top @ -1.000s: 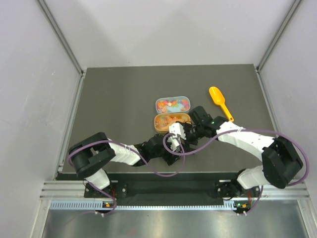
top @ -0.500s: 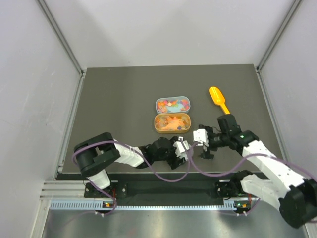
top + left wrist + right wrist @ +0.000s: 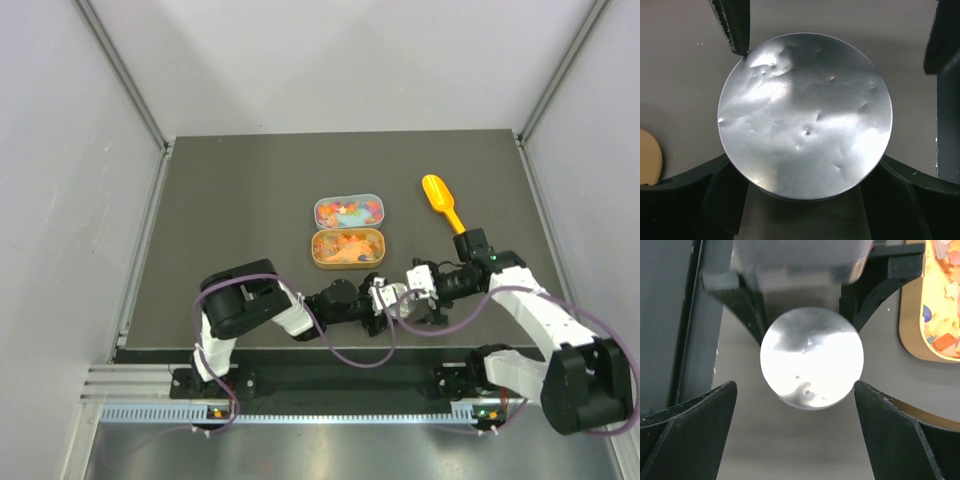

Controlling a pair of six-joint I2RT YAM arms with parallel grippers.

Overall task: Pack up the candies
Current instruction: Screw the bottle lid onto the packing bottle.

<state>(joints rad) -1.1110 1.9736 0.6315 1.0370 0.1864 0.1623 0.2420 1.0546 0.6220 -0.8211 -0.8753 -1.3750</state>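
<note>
Shows a dark table (image 3: 230,200) with two oval tins (image 3: 313,248) of candies (image 3: 350,211) at centre. Has an orange scoop (image 3: 445,207) at 2 o'clock, a dented silver disc (image 3: 805,125) at 5 o'clock.

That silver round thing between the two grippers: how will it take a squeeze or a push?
The silver disc shows small dents and creases across its face, so it is probably thin metal and may buckle under a hard squeeze. The surface looks glossy and smooth, so it could slip in a light grip. Being round, it would likely roll if it is set on edge.

Scoop (image 3: 443,203) right of candies (image 3: 347,243); disc (image 3: 805,117), seemingly nearer.
</note>
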